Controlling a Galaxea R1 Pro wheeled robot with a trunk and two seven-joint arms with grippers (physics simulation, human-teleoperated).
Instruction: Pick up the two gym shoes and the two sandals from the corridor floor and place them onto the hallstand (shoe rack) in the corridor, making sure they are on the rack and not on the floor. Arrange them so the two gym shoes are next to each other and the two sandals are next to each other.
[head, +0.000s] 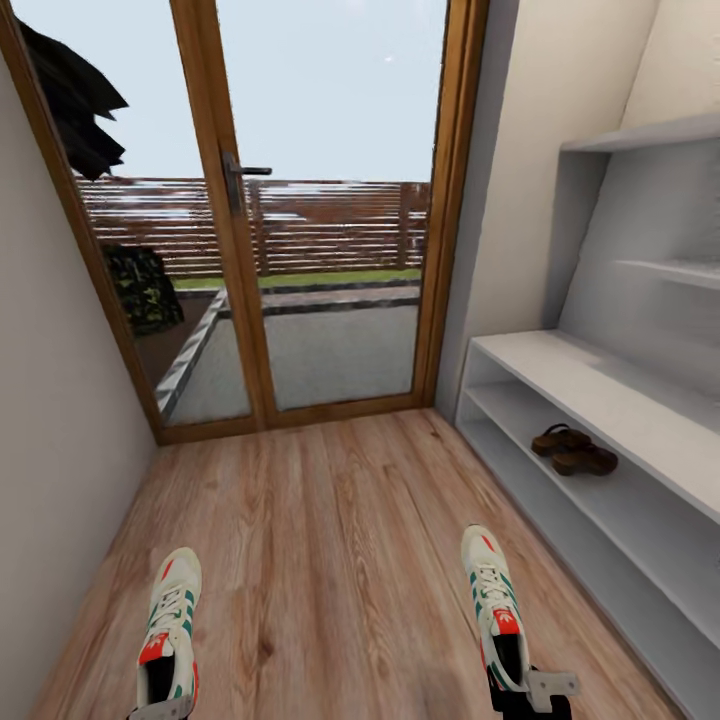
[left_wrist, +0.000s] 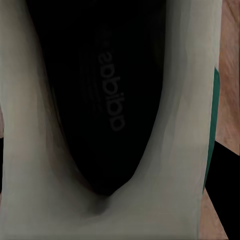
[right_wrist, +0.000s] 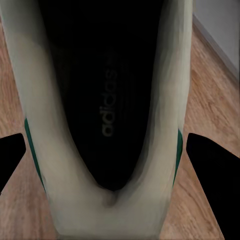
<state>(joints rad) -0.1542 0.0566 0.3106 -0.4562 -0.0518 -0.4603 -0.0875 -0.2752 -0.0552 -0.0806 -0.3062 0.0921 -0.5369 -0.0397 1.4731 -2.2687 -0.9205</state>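
Each end effector straddles a sneaker's heel: left end effector (head: 160, 712) at the left sneaker (head: 168, 630), right end effector (head: 530, 690) at the right sneaker (head: 495, 605); whether they are clenched I cannot tell. Sandals (head: 574, 451) rest on the rack (head: 640, 520) shelf; bare floor (head: 330, 560) lies between.

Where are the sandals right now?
In the head view both sandals sit side by side on a lower shelf of the shoe rack on the right, well ahead of the right sneaker near the right gripper.
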